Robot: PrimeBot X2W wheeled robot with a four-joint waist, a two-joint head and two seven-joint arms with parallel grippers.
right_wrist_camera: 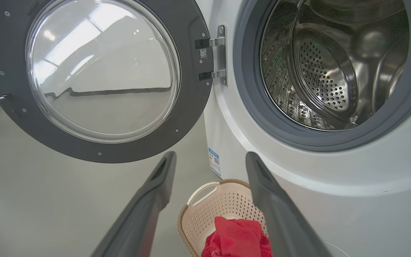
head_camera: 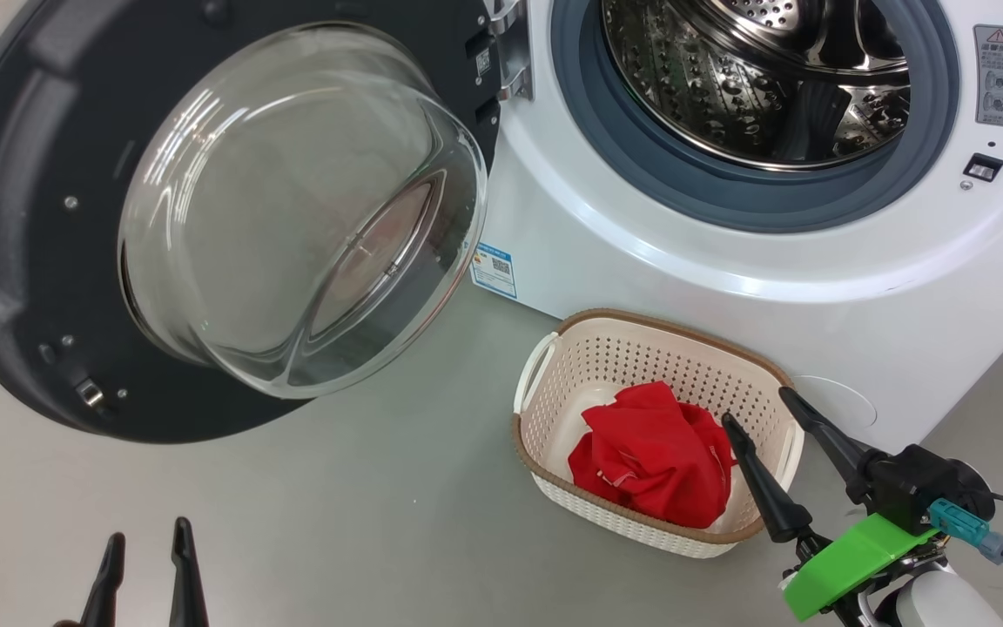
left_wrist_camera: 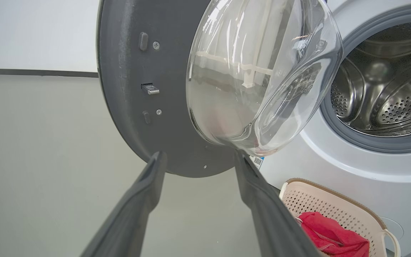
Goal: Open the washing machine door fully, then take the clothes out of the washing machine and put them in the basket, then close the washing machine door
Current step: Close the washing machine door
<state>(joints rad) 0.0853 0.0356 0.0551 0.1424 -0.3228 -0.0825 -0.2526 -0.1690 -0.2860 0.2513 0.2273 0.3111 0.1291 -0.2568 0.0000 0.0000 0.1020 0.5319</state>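
Washer (head_camera: pixel 684 261) with a bare-looking drum, door (head_camera: pixel 23 261) swung wide beside the washer, basket (head_camera: pixel 632 357) at the washer's foot holding the clothes (head_camera: pixel 654 453), left gripper (head_camera: pixel 147 533) and right gripper (head_camera: pixel 757 406) both spread and empty, so only closing the door seems left.

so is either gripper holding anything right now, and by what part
Nothing is held. The left gripper and the right gripper both have open, empty jaws; the clothes lie in the basket.
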